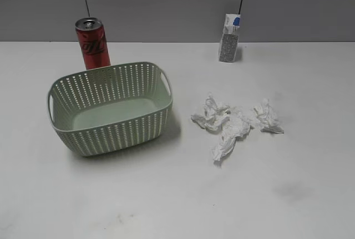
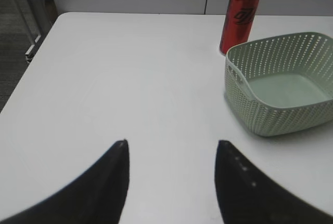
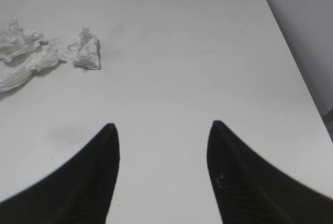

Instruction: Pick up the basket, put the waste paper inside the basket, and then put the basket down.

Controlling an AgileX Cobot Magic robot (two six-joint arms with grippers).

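Note:
The pale sage-green basket stands empty on the white table, left of centre; it also shows in the left wrist view at the right. Several crumpled white wads of waste paper lie to its right, and show at the top left of the right wrist view. My left gripper is open and empty over bare table, well to the left of the basket. My right gripper is open and empty over bare table, to the right of the paper. Neither gripper shows in the exterior view.
A red drink can stands just behind the basket; it also shows in the left wrist view. A small white-and-grey carton with a blue cap stands at the back. The table's right edge and left edge are near.

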